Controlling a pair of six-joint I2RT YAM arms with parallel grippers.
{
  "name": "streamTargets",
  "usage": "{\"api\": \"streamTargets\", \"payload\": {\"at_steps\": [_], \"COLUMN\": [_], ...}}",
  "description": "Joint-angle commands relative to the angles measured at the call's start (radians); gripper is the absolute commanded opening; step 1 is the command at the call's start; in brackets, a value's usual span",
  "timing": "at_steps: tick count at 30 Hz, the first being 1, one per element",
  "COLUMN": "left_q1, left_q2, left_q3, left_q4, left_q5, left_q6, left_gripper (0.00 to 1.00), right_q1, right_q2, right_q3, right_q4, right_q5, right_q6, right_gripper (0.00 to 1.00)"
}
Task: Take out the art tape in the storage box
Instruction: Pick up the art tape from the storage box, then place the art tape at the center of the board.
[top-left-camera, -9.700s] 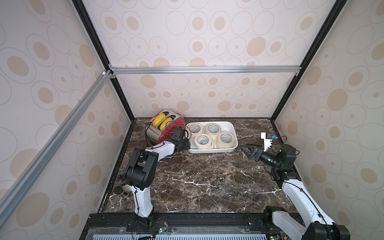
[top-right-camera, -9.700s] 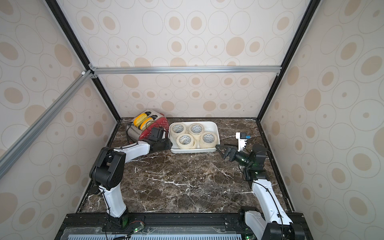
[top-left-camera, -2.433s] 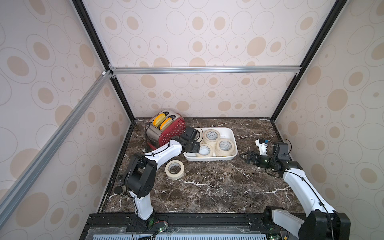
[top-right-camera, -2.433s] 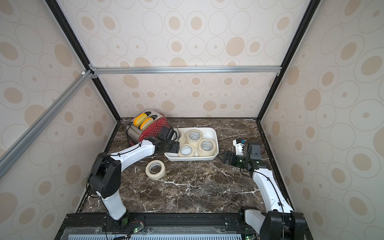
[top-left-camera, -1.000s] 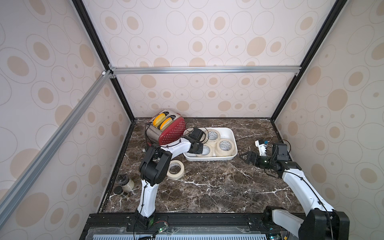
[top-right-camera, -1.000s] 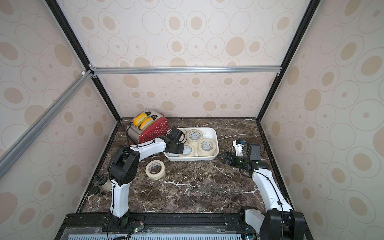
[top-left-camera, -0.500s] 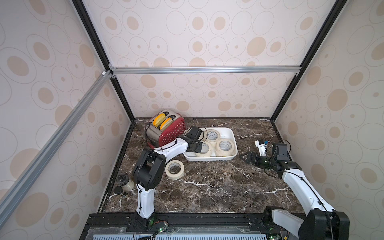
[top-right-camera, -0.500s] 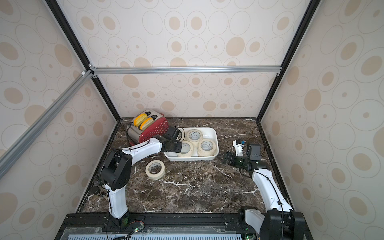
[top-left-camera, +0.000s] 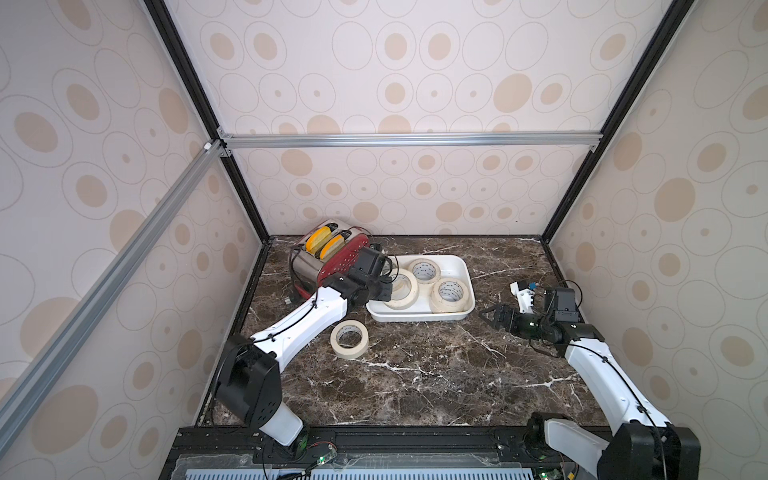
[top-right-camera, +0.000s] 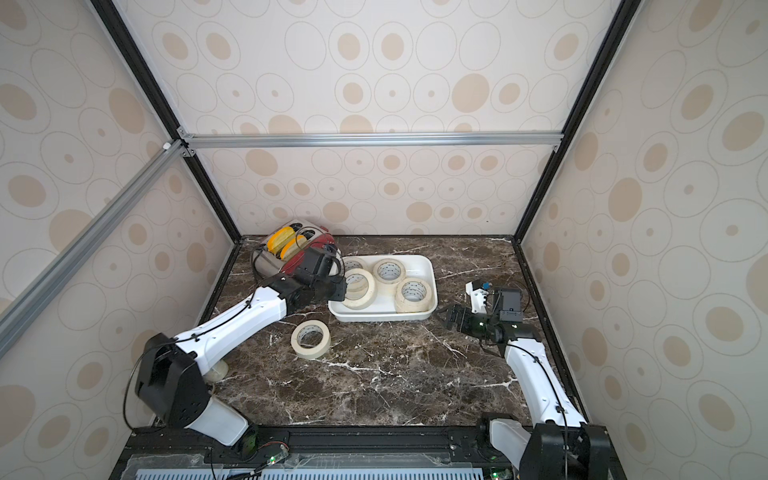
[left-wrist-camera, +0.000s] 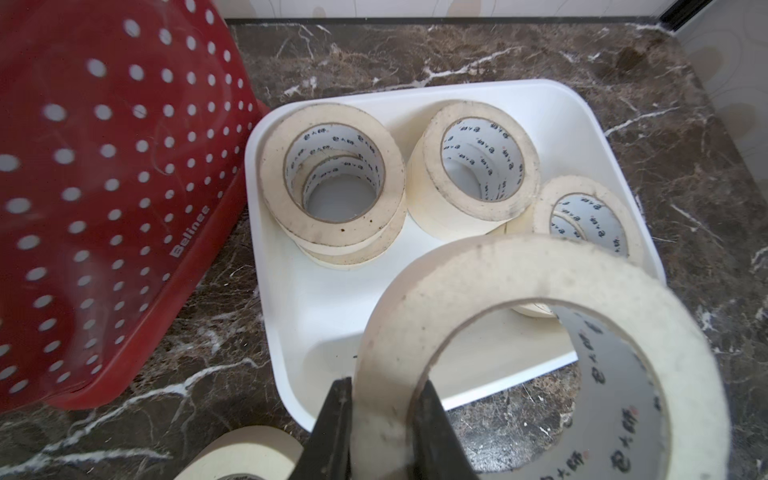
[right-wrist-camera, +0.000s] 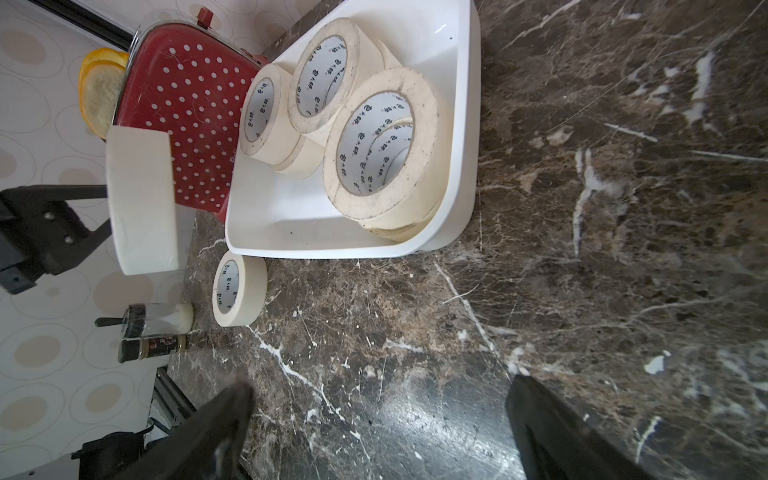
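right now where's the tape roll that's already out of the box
In both top views the loose tape roll lies flat on the marble table, in front of the storage box's near left corner, apart from it.

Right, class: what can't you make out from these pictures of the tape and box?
- Rolls per stack: in the left wrist view, top art tape rolls hide those beneath.
- Held roll: cut off by that view's edge.
- Right jaws: blurred, cut off in the right wrist view.
- Core print: too small in both top views.

Left tool (top-right-camera: 338, 289) pinches tape roll (top-right-camera: 361, 303) over storage box (top-right-camera: 382, 316); second roll (top-right-camera: 311, 352) on tabletop (top-right-camera: 395, 374).
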Motion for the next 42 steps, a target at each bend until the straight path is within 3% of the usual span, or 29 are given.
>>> {"api": "streamTargets", "payload": {"at_steps": [1,10,18,28,42], "left_q1": [-0.009,-0.018,-0.035,-0.093,-0.097], "left_q2": [-0.089,-0.270,-0.317,-0.210,-0.055], "left_q3": [-0.067,-0.265,-0.372,-0.400,-0.399], "left_q4": [-0.006,-0.041,-0.040,0.063,0.122], "left_q5": [-0.012,-0.004,0.050,0.089,-0.035], "left_q6": [-0.010,-0.036,-0.059,-0.073,-0.043], "left_gripper": [0.05,0.05,0.04,0.04,0.08], "right_q1": [0.006,0.011,0.019,0.025,0.026], "right_q2": [-0.002,0.028,0.060,0.072,0.060], "right_q3": [0.034,0.070,0.076,0.066,0.057], "right_q4": [-0.036,-0.073,-0.060,-0.049,-0.043], "right_q5": [0.001,0.026,0.030,0.030,0.027], "right_q6": [-0.027,-0.059,-0.058,-0.045,-0.037], "right_gripper": [0.99,0.97,0.97,0.97,0.97]}}
